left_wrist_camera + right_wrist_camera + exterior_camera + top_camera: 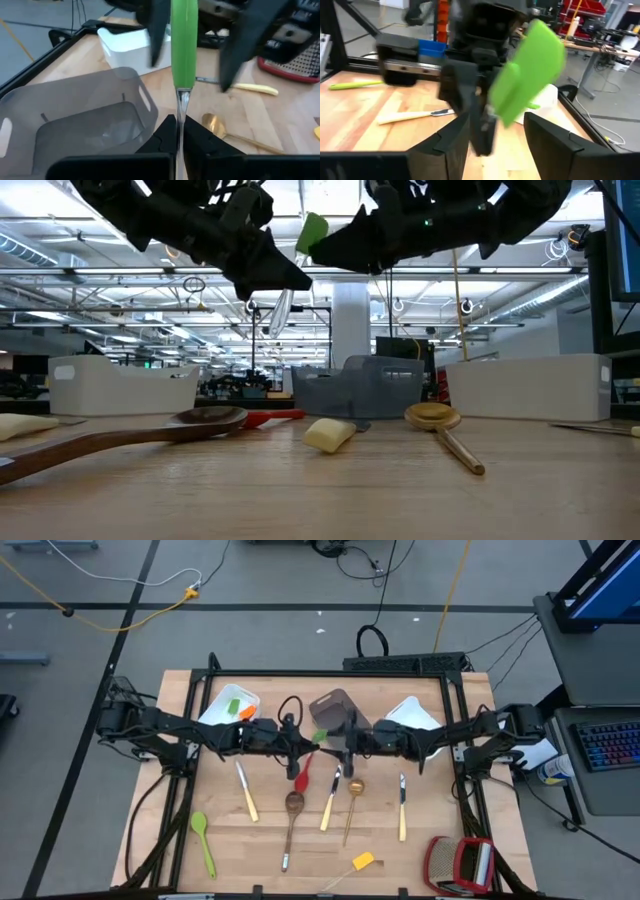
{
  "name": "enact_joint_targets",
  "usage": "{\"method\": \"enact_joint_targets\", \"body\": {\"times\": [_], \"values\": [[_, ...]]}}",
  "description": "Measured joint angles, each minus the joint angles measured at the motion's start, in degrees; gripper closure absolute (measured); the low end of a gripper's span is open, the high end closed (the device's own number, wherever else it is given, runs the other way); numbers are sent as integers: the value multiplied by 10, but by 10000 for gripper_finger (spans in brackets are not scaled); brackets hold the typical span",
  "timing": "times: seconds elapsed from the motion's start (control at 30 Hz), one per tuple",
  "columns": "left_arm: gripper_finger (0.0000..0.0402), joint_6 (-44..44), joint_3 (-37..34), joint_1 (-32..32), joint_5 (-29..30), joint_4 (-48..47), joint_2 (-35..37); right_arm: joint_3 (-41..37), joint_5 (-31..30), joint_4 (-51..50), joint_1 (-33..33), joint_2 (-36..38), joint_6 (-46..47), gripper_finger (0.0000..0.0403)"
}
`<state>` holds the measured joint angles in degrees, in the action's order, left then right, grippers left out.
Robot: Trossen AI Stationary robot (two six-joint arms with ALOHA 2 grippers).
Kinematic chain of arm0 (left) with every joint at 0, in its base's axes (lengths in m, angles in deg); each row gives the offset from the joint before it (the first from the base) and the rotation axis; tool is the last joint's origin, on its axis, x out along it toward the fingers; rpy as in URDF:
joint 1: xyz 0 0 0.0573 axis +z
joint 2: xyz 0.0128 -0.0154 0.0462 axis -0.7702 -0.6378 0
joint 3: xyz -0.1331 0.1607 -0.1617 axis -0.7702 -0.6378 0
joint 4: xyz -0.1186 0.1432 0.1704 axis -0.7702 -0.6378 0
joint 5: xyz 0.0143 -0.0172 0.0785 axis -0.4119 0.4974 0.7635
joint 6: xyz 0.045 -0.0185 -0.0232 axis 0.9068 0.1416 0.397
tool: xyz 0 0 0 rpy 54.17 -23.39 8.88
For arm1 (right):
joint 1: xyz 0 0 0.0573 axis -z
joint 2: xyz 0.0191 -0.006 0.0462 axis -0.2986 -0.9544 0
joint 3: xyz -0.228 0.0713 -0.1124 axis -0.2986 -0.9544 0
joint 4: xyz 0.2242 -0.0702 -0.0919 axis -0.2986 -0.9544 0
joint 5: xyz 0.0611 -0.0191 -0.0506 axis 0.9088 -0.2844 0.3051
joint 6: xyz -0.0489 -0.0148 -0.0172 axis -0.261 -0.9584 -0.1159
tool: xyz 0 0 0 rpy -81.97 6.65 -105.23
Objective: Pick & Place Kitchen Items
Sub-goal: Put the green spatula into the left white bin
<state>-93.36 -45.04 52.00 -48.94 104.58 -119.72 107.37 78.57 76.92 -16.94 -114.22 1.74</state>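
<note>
Handover risk comes first: the green-headed utensil hangs in mid-air at the centre of the high view, above the table, and only 1 claw has it. The left gripper is clamped shut on its thin clear handle, a slim, slick surface; a slight twist or jolt could let the piece rotate or slip down onto the wood among the utensils below. The right gripper, just right of centre in the high view, has its fingers spread apart around the green head without pressing it, so it offers no backup. If the arms part carelessly, a spread finger could catch the head and knock it loose.

Relative to the left claw, the utensil stands up out of the closed fingertips, head leading toward the right arm. The grey bin sits just above the 2 grippers in the high view, close by.
</note>
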Motion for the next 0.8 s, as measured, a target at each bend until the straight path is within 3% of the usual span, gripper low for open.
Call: {"method": "enact_joint_targets", "body": {"times": [0.8], "values": [[391, -59, 0, 98, 1, -325, 142, 0, 0, -127, -7, 6, 0, 227]]}}
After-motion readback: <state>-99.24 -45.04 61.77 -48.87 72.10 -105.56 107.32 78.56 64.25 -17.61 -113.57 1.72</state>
